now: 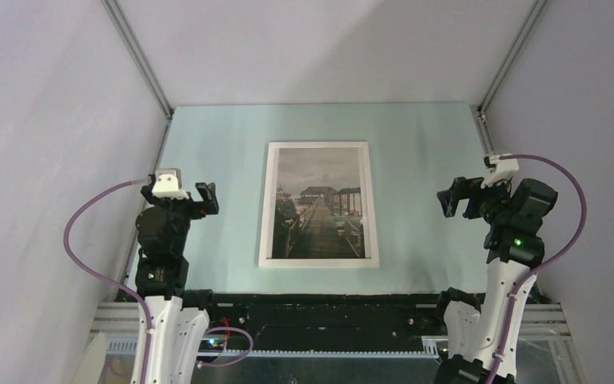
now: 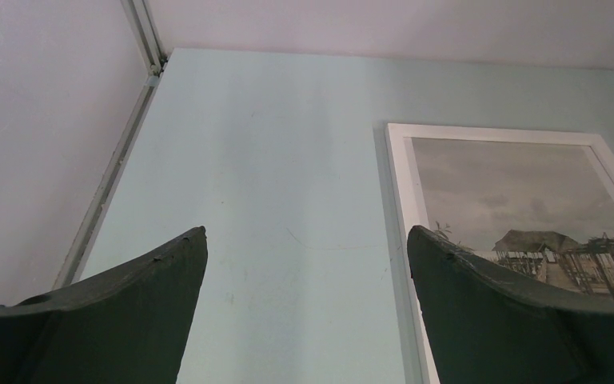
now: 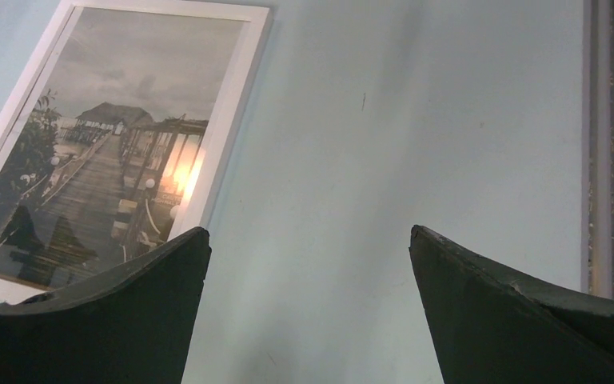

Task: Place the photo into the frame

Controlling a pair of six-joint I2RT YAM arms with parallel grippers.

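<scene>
The photo [image 1: 320, 204] lies flat in the middle of the table [image 1: 208, 160], a matte, pale blue-green sheet. It is a tall rectangle in grey tones: a plank boardwalk running to huts under heavy cloud. A narrow pale rim runs along all four sides and reads as the frame [image 1: 269, 204], smooth and square-cornered, with the print inside it.

From above, the left gripper [image 1: 200, 196] sits at 9 o'clock from the photo and the right gripper [image 1: 460, 198] at 3 o'clock. Both are well apart from it, jaws spread wide and holding nothing. Only this view takes in the whole rectangle, the black-and-white arms and their looping purple cables [image 1: 88, 216].

The left wrist view shows just the upper part, with sky and a thatched roof. There the rim looks slightly raised, with a thin shadow along its outer edge. Its dark, curved fingers [image 2: 128, 312] have a rough, matte look. The right wrist view alone catches a warm glare at about 9 o'clock, so the picture's surface is glossy. A grey metal rail [image 3: 604, 144] runs down at 3 o'clock
</scene>
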